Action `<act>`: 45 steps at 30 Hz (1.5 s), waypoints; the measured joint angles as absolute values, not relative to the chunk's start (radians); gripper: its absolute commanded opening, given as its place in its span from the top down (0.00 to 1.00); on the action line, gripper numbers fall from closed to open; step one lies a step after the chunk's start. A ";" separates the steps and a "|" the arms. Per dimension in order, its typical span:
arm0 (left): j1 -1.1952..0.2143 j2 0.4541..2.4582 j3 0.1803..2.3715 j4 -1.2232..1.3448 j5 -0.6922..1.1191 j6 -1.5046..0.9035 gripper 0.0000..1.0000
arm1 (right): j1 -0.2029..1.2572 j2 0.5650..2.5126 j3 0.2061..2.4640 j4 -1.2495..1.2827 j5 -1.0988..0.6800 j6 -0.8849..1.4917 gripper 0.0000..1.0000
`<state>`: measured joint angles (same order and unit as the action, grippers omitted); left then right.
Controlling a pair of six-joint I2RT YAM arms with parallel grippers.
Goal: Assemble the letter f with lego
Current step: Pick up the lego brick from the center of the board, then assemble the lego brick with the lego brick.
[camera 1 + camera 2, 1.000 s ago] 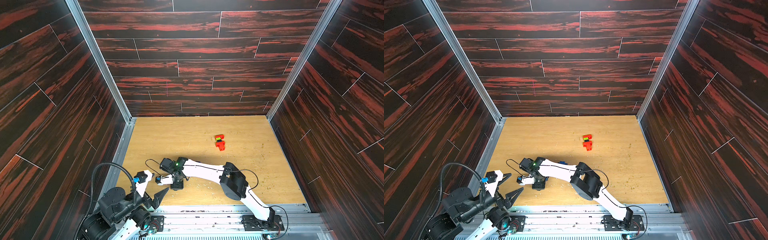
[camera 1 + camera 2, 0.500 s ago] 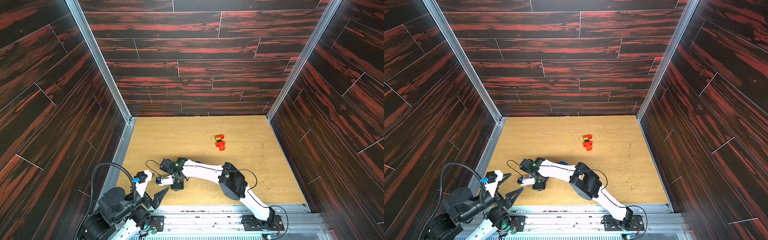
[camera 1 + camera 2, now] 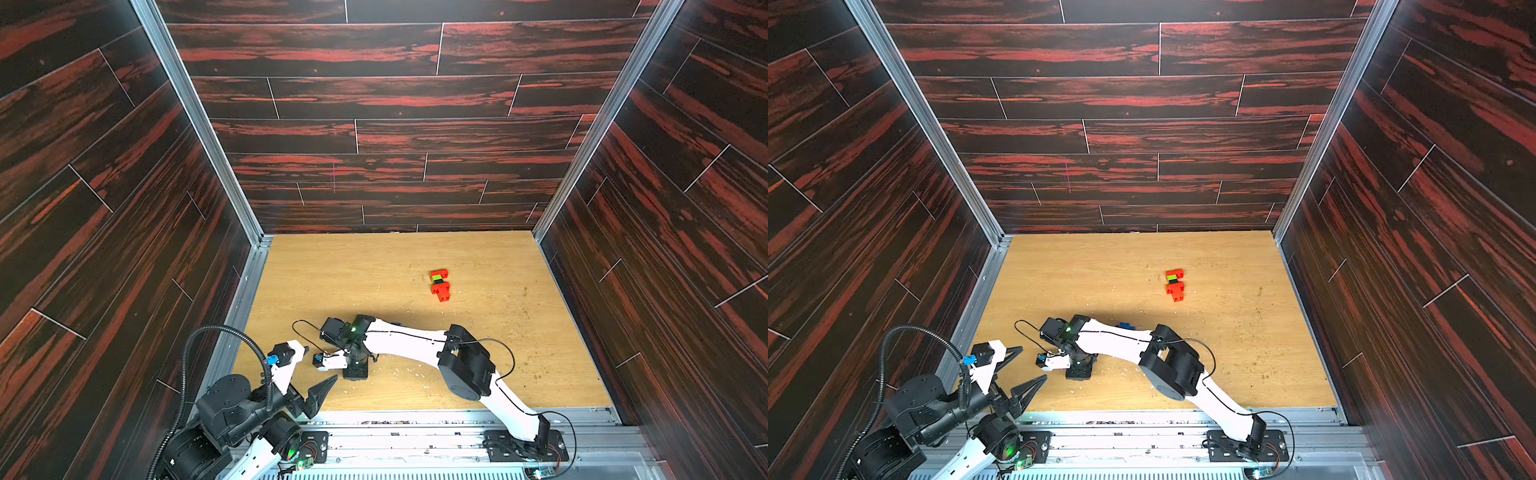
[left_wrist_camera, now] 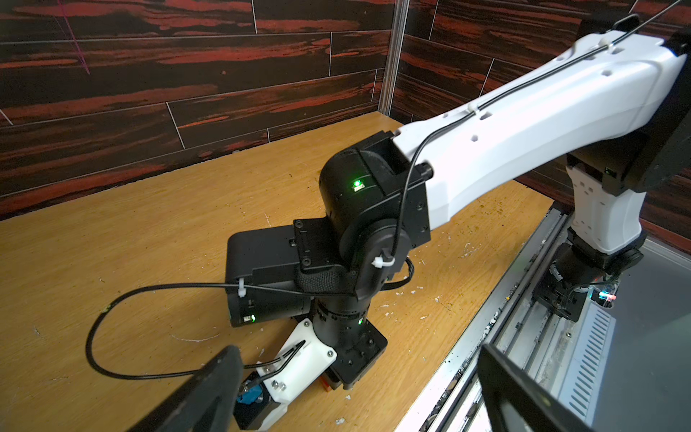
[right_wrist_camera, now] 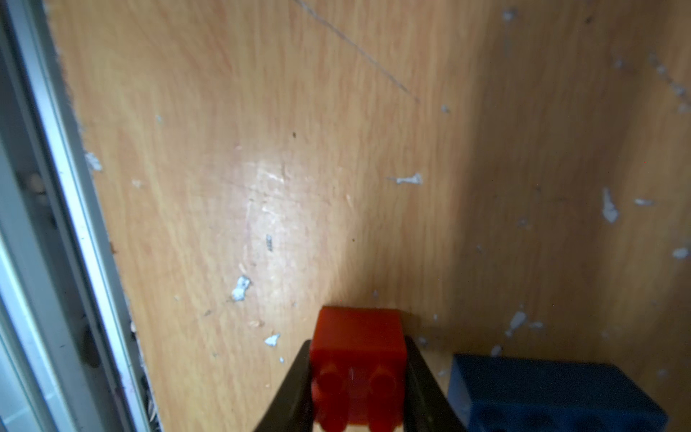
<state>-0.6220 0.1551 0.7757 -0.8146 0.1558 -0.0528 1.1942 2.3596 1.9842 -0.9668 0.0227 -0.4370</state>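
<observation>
A small red studded plastic brick [image 5: 358, 336] is pinched in the closed right gripper [image 5: 359, 355]. It is held well apart from the half-built stack of red, lime green and black bricks [image 3: 439, 285], on the robot's side. A dark blue oblong brick [image 5: 553, 389] lies just beside it. The left gripper [image 3: 1033, 364] is spread wide and empty. The red brick could be twisted loose, since only its sides are squeezed. The stack could be pushed away, since nothing holds it.

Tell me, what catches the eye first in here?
A white robot arm reaches low across the wooden table, the right tool shut on a red brick beside a blue brick. Farther back lies a small red stack with a lime-green piece. The left tool hangs open near the front-left corner.
</observation>
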 measured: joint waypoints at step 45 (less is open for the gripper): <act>-0.622 0.146 0.776 -0.815 0.155 -0.053 0.00 | 0.870 1.951 1.709 -0.945 0.038 -0.648 0.65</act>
